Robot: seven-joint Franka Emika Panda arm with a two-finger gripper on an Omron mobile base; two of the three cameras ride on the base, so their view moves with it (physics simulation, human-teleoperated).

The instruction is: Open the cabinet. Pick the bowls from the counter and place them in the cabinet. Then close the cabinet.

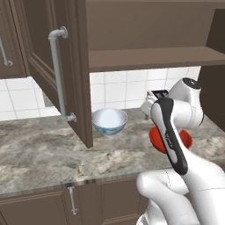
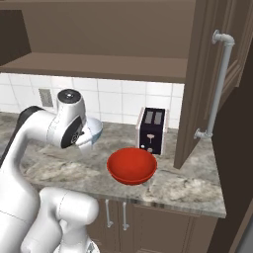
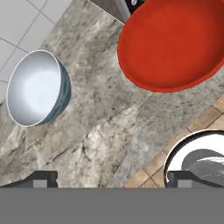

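Left base view: dark brown wooden wall cabinet (image 1: 74, 66) doors open; white bowl with blue pattern (image 1: 109, 121) on grey-brown marbled stone counter (image 1: 44, 154).
Right base view: glossy red bowl (image 2: 132, 165) just beside black toaster (image 2: 152, 130).
Hand view: gripper (image 3: 111, 179) released, empty, above counter between both bowls.

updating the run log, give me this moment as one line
cabinet: open | white bowl: on counter | red bowl: on counter | gripper: open, empty, above counter between bowls
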